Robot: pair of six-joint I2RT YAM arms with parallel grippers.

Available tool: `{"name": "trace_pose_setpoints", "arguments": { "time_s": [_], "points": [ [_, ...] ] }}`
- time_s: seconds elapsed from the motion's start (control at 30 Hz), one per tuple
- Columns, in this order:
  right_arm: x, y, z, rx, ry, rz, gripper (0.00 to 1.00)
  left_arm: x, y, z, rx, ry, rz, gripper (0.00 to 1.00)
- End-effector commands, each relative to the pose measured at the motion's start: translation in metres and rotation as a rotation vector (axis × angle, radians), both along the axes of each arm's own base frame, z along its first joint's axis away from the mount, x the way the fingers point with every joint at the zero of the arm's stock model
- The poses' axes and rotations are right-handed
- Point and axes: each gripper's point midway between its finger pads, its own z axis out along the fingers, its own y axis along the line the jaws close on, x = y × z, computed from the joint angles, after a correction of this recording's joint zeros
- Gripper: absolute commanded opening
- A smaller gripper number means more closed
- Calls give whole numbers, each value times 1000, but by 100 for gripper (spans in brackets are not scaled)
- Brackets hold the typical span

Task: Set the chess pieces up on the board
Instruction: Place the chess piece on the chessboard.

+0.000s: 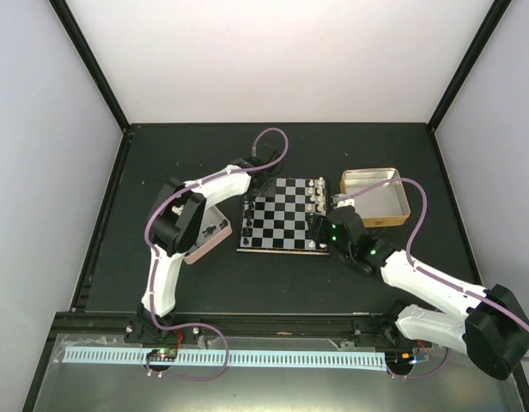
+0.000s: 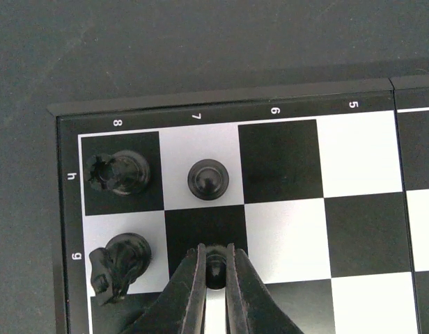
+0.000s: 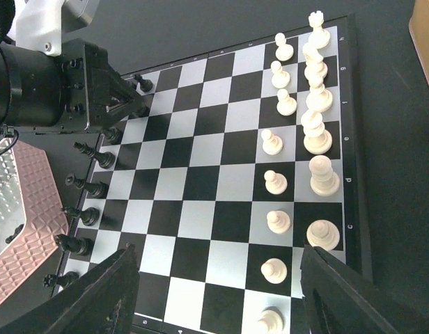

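Overall, a dark table (image 1: 273,287) carries the whole set-up; the left arm (image 1: 174,227) reaches over to the far left corner of the board (image 1: 277,219), and the right arm (image 1: 428,287) reaches in to the board's right edge.

The board lies flat at the table's middle, between two square tins; a pink-rimmed tin (image 1: 215,240) sits just beside its left edge, partly under the left arm; a gold-rimmed tin (image 1: 376,193) sits just beside the far half of its right edge.

White pieces (image 3: 315,132) stand in two files along the board's right side; black chess pieces (image 3: 89,188) stand in one file along its left edge.

Right gripper (image 3: 218,292): fingers spread wide, nothing between them, hanging above the near right part of the board.

Left gripper (image 2: 215,254): fingers clenched on a black pawn (image 2: 215,270) over the dark square g7; whether that pawn touches the board cannot be told.

Close by stand a rook (image 2: 120,172) on h8, a second pawn (image 2: 207,179) on h7 and a knight (image 2: 119,263) on g8; each is apart from the gripper.
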Motion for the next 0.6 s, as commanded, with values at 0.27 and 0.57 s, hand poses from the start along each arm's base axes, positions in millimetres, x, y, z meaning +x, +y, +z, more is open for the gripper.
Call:
{"name": "trace_pose_setpoints", "arguments": {
  "time_s": [0.27, 0.57],
  "points": [
    [6, 2, 10, 18, -13, -4, 64, 7, 2, -4, 22, 14, -3, 9],
    [6, 5, 14, 29, -16, 7, 64, 7, -6, 26, -24, -23, -48, 26]
  ]
}}
